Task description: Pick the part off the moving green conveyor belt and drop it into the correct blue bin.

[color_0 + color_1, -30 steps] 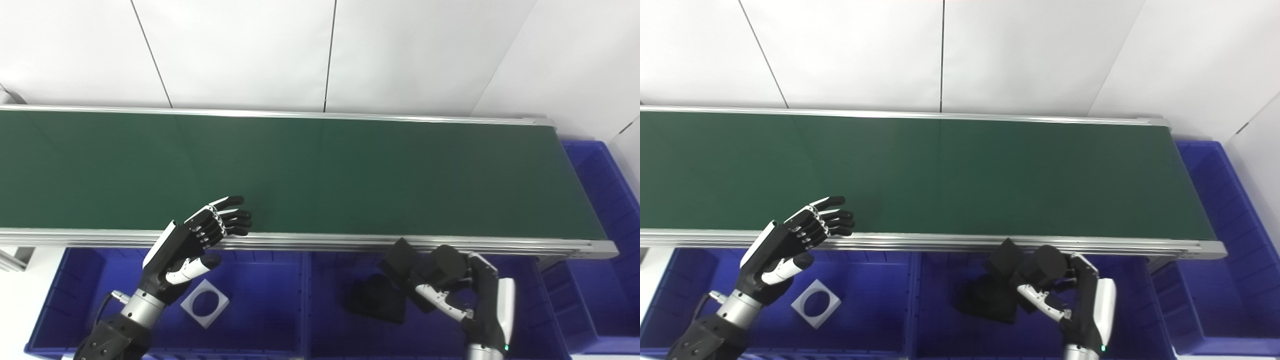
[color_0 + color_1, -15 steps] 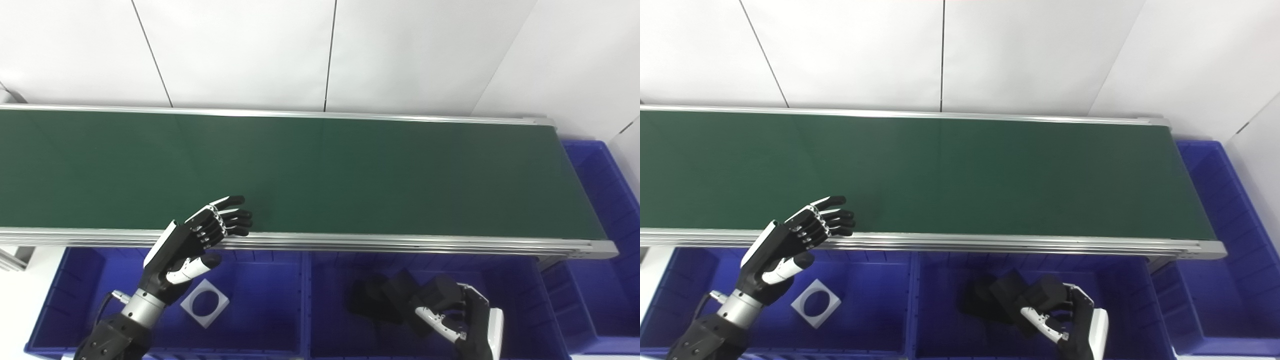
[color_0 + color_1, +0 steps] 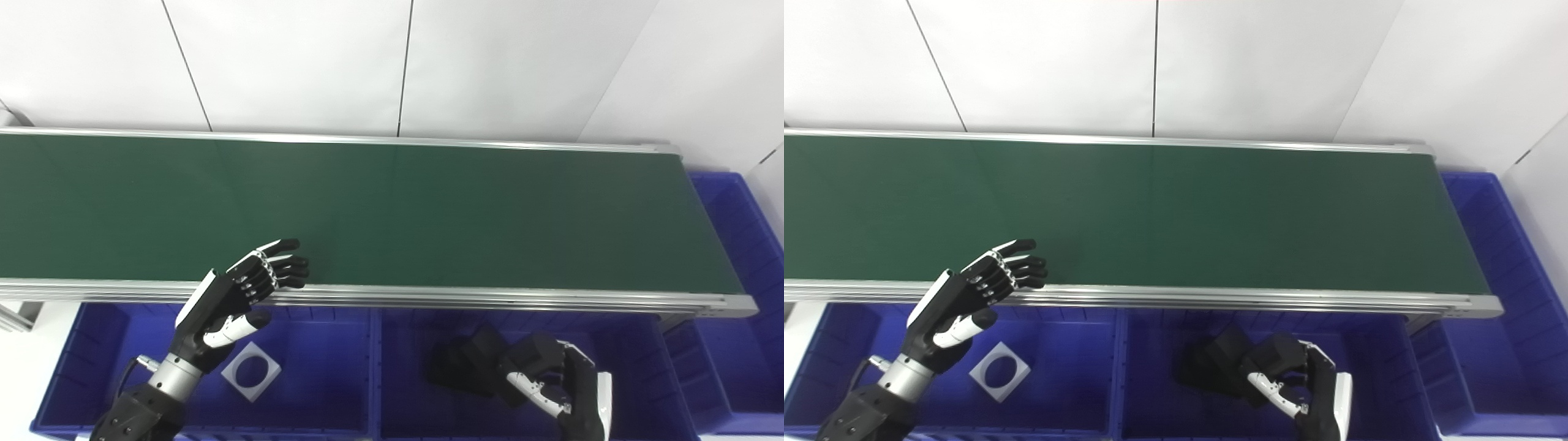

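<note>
Drop step: right hand (image 3: 551, 383) curled on black part (image 3: 484, 361) inside middle blue bin (image 3: 643, 367), belt's 6 o'clock. Next: release (belt bare). Left hand (image 3: 245, 294) spread, idle.

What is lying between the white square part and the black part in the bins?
Only blue bin floor and the divider wall separate the white square part from the black part, seen in both views.

A black blocky part (image 3: 474, 358) lies tilted in the middle blue bin (image 3: 618, 331), below the bare green conveyor belt (image 3: 392, 214).
</note>
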Controlling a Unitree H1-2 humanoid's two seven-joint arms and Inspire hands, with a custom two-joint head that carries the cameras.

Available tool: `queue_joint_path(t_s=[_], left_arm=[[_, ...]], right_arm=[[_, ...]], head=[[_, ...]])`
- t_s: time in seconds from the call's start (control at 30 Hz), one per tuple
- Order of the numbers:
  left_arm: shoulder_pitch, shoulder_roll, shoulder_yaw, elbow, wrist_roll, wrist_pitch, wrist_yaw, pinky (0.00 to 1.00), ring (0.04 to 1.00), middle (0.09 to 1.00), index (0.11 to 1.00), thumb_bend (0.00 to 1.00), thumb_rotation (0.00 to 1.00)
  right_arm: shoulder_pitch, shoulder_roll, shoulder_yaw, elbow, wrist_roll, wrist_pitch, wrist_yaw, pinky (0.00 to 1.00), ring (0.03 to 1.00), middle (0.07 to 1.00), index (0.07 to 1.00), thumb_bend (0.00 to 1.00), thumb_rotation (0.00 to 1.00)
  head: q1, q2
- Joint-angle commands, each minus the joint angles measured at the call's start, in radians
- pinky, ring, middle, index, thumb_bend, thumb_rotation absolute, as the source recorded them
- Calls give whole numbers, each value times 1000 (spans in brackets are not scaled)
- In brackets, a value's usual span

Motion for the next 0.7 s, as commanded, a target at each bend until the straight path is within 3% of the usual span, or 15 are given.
queue_joint_path(t_s=[0.0,0.1,0.13,0.3,0.47,0.67], left_arm=[[-14,5,7,-35,-16,-8,-5,716,744,766,838,879,565],[-12,5,7,-38,-11,-5,-1,717,743,766,836,885,567],[-11,5,8,-38,-9,-5,0,716,744,766,836,886,569],[-13,1,7,-32,-13,-13,-3,708,740,764,836,882,563],[-13,0,7,-27,-9,-20,-2,703,740,763,835,880,568],[-12,-6,5,-23,-11,-22,-3,702,735,758,831,880,558]], right_arm=[[12,-13,12,-75,38,27,55,795,866,899,937,785,336],[18,-29,28,-110,34,47,89,872,946,973,990,856,442],[20,-33,33,-118,27,52,92,899,978,989,996,908,519],[30,-44,51,-175,-5,88,104,941,1000,1000,1000,984,653],[42,-38,59,-253,-4,96,113,961,1000,1000,1000,980,658],[45,-30,113,-456,-36,78,139,891,963,984,1000,917,615]], head=[[2,0],[3,-2],[3,-2],[7,-5],[13,-8],[39,-20]])
